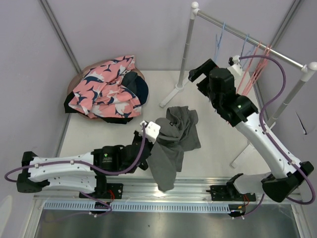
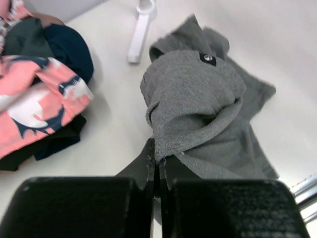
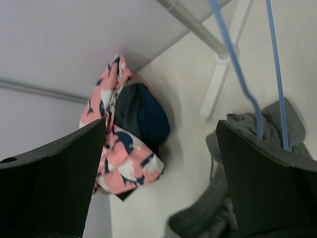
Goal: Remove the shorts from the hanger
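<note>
The grey shorts [image 1: 173,141] hang from my left gripper [image 1: 152,131] in the middle of the table; in the left wrist view the jaws are pinched on the grey shorts' edge [image 2: 198,104]. My right gripper [image 1: 200,73] is open and empty, raised near the rail [image 1: 247,37], where blue hangers [image 1: 220,37] and red hangers [image 1: 255,64] hang bare. The pink printed shorts [image 1: 104,87], navy shorts [image 1: 138,87] and black shorts [image 1: 116,119] lie piled at the back left. The right wrist view shows a blue hanger [image 3: 237,74], the pile [image 3: 126,148] and the grey shorts [image 3: 233,213].
The pile rests in a round brown basket [image 1: 81,74] in the back left corner. The rack's white legs [image 1: 176,89] stand on the table behind the grey shorts. Walls close in on the left and back.
</note>
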